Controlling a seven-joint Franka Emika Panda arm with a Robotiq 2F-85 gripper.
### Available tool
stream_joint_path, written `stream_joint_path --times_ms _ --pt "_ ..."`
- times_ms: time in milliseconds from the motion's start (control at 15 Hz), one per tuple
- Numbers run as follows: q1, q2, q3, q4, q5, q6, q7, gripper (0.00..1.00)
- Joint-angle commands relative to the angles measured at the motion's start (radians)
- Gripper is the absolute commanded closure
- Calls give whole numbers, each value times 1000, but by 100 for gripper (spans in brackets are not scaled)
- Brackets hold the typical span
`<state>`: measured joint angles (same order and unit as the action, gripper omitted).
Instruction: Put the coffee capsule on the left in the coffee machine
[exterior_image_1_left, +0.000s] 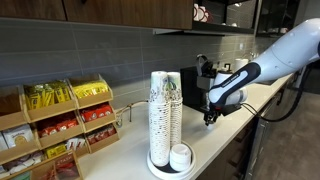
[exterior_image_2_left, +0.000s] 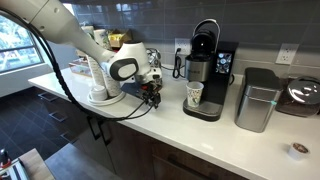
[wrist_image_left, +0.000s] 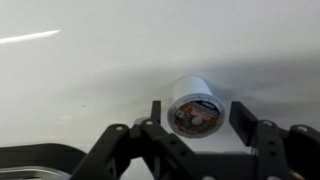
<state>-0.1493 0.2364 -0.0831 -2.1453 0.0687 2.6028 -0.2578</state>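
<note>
jaws stand apart in the wrist view, straddling the small round white-walled, dark-lidded coffee capsule (wrist_image_left: 195, 108), upright on the pale surface (wrist_image_left: 80, 70); set to close on it, i judge. in an exterior view the boxy black and silver-grey coffee machine (exterior_image_2_left: 207, 72) stands well apart, bare surface between. in an exterior view the tall white paper-cup stack (exterior_image_1_left: 165, 105) is near the arm.

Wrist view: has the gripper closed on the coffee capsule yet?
No, the gripper is open, its fingers standing apart either side of the coffee capsule.

Both exterior views flank the counter (exterior_image_1_left: 215, 135) (exterior_image_2_left: 170, 125) — wrist view looks down, close.
</note>
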Motion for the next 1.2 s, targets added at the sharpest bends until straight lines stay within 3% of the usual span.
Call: stream_joint_path --times_ms 0,67,267,600,1067,1133 --pt "-21 16 18 15 31 -8 -33 38" --pt "-22 16 19 15 31 -8 -32 50" --pt "-21 8 17 13 26 -8 -25 71" --pt "-21 -55 3 -2 8 -13 -4 71" --pt "-17 -275 -41 -50 -41 -76 22 71" --pt "-9 -182 -35 6 -16 -46 5 46"
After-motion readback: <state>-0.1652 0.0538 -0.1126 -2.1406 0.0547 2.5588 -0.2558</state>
